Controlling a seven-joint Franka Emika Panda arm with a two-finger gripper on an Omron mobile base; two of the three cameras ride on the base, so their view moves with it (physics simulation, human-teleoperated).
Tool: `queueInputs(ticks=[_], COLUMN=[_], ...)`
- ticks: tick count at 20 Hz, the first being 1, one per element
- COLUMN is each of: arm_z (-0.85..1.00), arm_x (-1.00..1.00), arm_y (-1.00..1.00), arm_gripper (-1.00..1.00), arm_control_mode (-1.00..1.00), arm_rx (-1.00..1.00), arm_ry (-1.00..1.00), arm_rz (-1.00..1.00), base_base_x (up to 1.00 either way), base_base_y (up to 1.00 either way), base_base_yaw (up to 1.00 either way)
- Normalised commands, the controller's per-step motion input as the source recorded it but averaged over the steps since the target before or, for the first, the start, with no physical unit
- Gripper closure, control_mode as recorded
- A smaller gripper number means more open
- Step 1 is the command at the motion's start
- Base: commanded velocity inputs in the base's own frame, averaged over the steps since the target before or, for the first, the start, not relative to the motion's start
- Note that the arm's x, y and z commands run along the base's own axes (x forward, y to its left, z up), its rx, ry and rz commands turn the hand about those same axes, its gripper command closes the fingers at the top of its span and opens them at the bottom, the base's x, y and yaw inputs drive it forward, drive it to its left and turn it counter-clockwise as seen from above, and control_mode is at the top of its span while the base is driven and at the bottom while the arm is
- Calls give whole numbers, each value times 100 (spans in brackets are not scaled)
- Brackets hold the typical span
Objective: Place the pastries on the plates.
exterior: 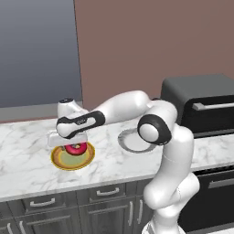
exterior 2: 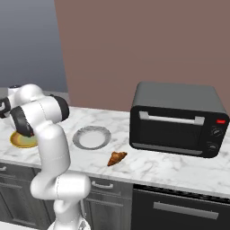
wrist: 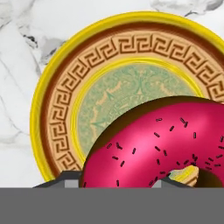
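Donut [wrist: 166, 144], magenta frosting with dark sprinkles: lower right of the hand view, directly over the yellow plate [wrist: 52, 100]; in the left base view it sits at left centre under the gripper [exterior: 73, 145], just above that plate. Whether it touches the plate cannot be told.

Gripper: jaws closed in on the donut, holding it; fingertips mostly hidden behind it.

Yellow plate: yellow rim, brown key-pattern band, greenish centre; on the marble counter [exterior: 27, 164], left of frame.

Grey plate [exterior 2: 91, 137]: ribbed rim, bare; centre-left of the right base view, well apart from the yellow plate.

Croissant [exterior 2: 117, 157]: brown-orange, on the counter just below and right of the grey plate, near the counter's front edge; not yet plated.

Oven [exterior 2: 177, 119]: dark, right of frame, red light and knobs at its right side.

Risks, judged: donut appears roughly over the plate's centre, so a release here is unlikely to leave it tipped on the rim or rolling onto the counter. Later, croissant near the edge could be nudged off.

Writing: none legible; no brand marks seen.
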Motion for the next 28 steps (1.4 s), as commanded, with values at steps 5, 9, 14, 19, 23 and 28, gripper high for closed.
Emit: queueInputs(ticks=[5,9,14,19,23,28], arm_z=[-9,3,22,59,49,10], arm_x=[0,0,0,-2,-19,-22], arm_y=[0,0,1,-27,-71,-87], arm_gripper=[-100,-100,-100,-100,-100,-100], arm_control_mode=[-100,-100,-100,-100,-100,-100], arm_rx=[0,0,0,0,0,0], arm_ry=[0,-4,0,1,3,13], arm_rz=[0,0,0,0,0,-6], base_base_x=[0,0,0,0,0,0], base_base_y=[0,0,0,0,0,0], base_base_yaw=[0,0,0,0,0,0])
